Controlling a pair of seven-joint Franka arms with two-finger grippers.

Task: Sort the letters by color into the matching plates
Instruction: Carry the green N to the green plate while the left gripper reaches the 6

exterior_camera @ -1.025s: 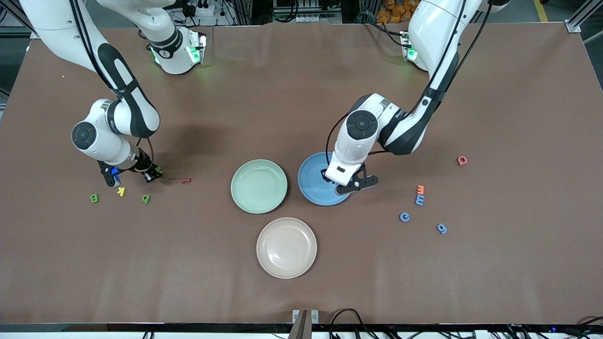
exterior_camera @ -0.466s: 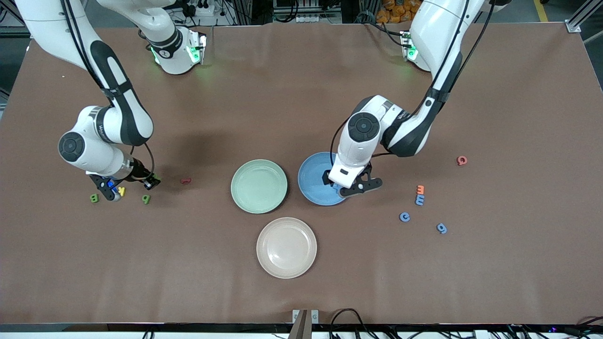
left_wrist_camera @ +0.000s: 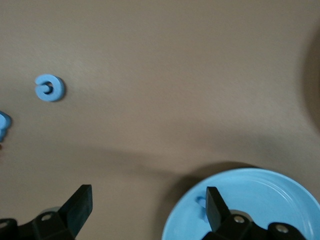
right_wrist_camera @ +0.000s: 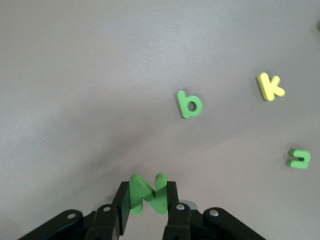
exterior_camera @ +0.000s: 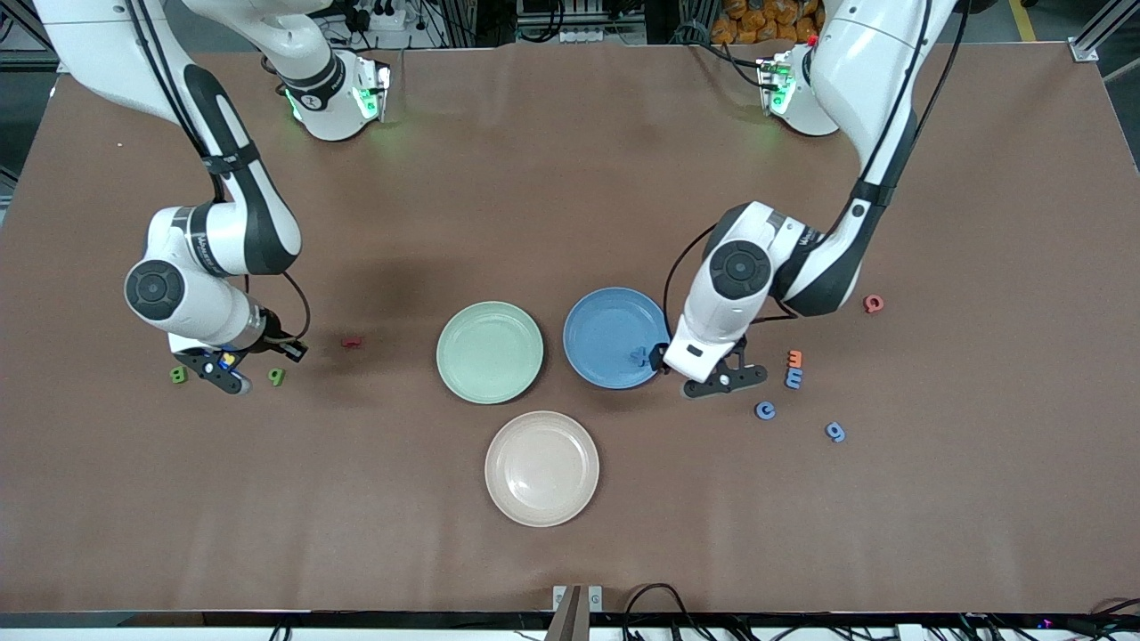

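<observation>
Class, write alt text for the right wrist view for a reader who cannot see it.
The right hand grips a green letter N over the brown table. On the table lie a green b, a yellow k and another green letter.

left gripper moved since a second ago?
Yes. The left gripper, open, has left the blue plate and moved toward the left arm's end, now just off the rim near the blue c.

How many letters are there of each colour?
Green letters: 4, one of them in the right claw
Blue letters: 4
Red letters: 2
Orange letter: 1
Yellow letter: 1
Total: 12
</observation>
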